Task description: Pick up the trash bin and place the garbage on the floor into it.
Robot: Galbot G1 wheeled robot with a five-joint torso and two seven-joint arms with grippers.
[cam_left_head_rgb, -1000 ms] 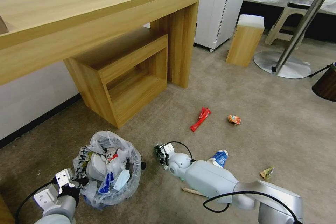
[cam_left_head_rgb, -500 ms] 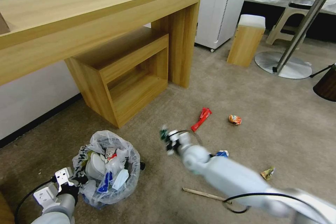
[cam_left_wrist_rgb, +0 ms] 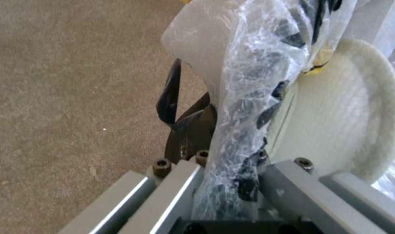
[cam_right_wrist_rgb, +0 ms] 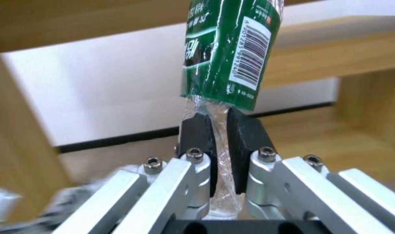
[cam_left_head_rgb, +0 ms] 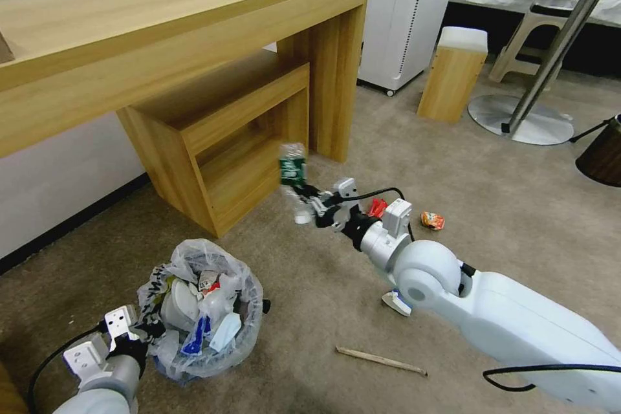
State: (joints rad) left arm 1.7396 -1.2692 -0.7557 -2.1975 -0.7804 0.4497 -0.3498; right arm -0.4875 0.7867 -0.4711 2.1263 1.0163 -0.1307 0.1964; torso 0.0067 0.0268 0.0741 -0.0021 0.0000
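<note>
The trash bin (cam_left_head_rgb: 202,310), lined with a crinkled clear bag, stands on the carpet at the lower left, full of litter. My left gripper (cam_left_head_rgb: 147,334) is shut on its rim, and the left wrist view shows the bag (cam_left_wrist_rgb: 249,97) pinched in the left gripper (cam_left_wrist_rgb: 215,130) beside a white slipper (cam_left_wrist_rgb: 340,107). My right gripper (cam_left_head_rgb: 315,204) is raised above the floor, shut on a green-labelled bottle (cam_left_head_rgb: 293,174). In the right wrist view its pads (cam_right_wrist_rgb: 197,133) squeeze the bottle (cam_right_wrist_rgb: 228,48) below the label. A red wrapper (cam_left_head_rgb: 377,207), an orange wrapper (cam_left_head_rgb: 433,220), a blue-white carton (cam_left_head_rgb: 394,301) and a wooden stick (cam_left_head_rgb: 381,360) lie on the carpet.
A wooden desk (cam_left_head_rgb: 162,26) with a lower shelf unit (cam_left_head_rgb: 233,136) stands right behind the raised bottle. Farther back are a white appliance (cam_left_head_rgb: 407,13), a wooden stool (cam_left_head_rgb: 453,74) and a round table's base (cam_left_head_rgb: 521,119). A brown bin (cam_left_head_rgb: 601,155) sits at the right edge.
My right arm has risen from the floor and swung forward toward the desk, carrying the bottle. The carton now lies partly uncovered. The left gripper and bin have stayed in place.
</note>
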